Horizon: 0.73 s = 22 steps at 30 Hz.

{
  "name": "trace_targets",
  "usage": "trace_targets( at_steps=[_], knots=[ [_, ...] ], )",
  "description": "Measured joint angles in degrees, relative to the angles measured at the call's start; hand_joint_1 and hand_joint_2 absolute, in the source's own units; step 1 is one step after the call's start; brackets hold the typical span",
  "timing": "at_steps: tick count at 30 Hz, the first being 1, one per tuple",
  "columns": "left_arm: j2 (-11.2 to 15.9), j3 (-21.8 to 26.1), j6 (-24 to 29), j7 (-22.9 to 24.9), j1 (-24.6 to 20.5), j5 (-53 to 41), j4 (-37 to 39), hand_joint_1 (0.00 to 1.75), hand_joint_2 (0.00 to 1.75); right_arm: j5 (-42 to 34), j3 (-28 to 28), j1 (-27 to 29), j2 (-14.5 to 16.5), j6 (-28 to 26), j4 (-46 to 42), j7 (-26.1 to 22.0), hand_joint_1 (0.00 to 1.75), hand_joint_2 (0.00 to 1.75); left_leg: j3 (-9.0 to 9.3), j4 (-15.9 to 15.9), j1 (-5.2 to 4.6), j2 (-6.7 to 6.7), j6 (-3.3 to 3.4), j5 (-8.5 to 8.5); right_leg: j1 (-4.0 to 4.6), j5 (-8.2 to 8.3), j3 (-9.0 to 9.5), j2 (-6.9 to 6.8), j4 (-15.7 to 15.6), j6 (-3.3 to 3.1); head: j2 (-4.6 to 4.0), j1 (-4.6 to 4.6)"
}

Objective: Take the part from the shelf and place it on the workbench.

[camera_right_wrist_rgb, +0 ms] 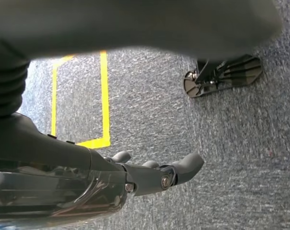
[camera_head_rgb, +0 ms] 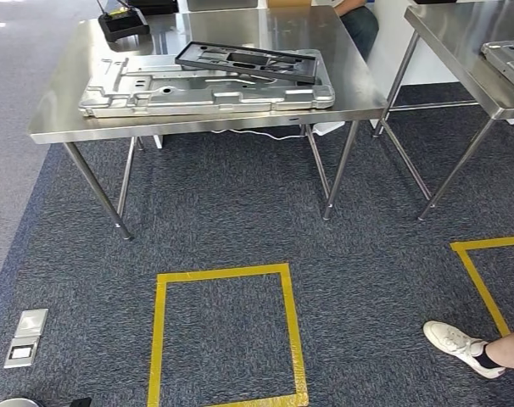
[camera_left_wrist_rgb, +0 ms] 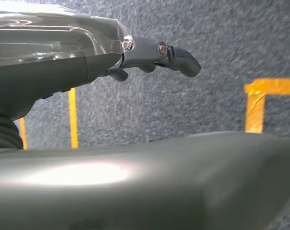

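On the steel workbench (camera_head_rgb: pixel 62 119) ahead lies a large silver stamped metal part (camera_head_rgb: pixel 197 91), and a black frame-shaped part (camera_head_rgb: pixel 248 61) rests across its far right side. My left hand (camera_left_wrist_rgb: pixel 150 52) hangs over the grey carpet, fingers stretched out and apart, holding nothing. My right hand (camera_right_wrist_rgb: pixel 154 175) hangs the same way above the carpet, fingers extended and empty. Both hands are well short of the workbench.
A yellow tape square (camera_head_rgb: pixel 226 275) marks the carpet in front of the bench. A second steel table (camera_head_rgb: pixel 459 59) with another silver part stands at the right. A person's shoe (camera_head_rgb: pixel 456 343) is at lower right, and another person sits behind the bench (camera_head_rgb: pixel 360 21). A floor socket (camera_head_rgb: pixel 24 337) lies at lower left.
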Motion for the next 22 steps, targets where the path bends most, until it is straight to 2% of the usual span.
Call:
trace_targets(
  at_steps=[1, 5, 12, 22],
  knots=[
    [0.11, -1.13, -0.07, 0.27, 0.26, 1.01, -0.05, 0.00, 1.75, -1.09, 1.16, 0.14, -0.09, 0.02, -0.16, 0.07, 0.00, 0.00, 0.00, 0.00, 0.00, 0.00, 0.00, 0.00, 0.00, 0.00, 0.00, 0.00, 0.00, 0.00, 0.00, 0.00],
    [0.60, -5.58, -0.18, 1.36, 1.27, 5.04, -0.38, 0.00, 0.00, -5.37, 5.69, 0.72, -0.44, 0.05, -0.82, 0.17, 0.00, 0.00, 0.00, 0.00, -0.01, 0.00, 0.00, 0.00, 0.00, 0.00, 0.00, 0.00, 0.00, 0.00, 0.00, 0.00],
    [1.26, -11.47, -0.41, 2.95, 2.52, 11.00, -0.84, 0.00, 0.00, -11.73, 11.75, 1.41, -0.95, 0.14, -1.67, 0.47, 0.00, 0.00, 0.00, 0.00, -0.01, 0.00, 0.00, 0.00, 0.00, 0.00, 0.00, 0.00, 0.00, 0.00, 0.00, 0.00],
    [1.57, -13.61, -0.48, 3.05, 2.77, 11.68, -0.87, 0.00, 0.00, -12.31, 13.81, 1.71, -1.16, 0.15, -1.96, 0.83, 0.00, 0.00, 0.00, 0.00, -0.01, 0.00, 0.00, 0.00, 0.00, 0.00, 0.00, 0.00, 0.00, 0.00, 0.00, 0.00]
  ],
)
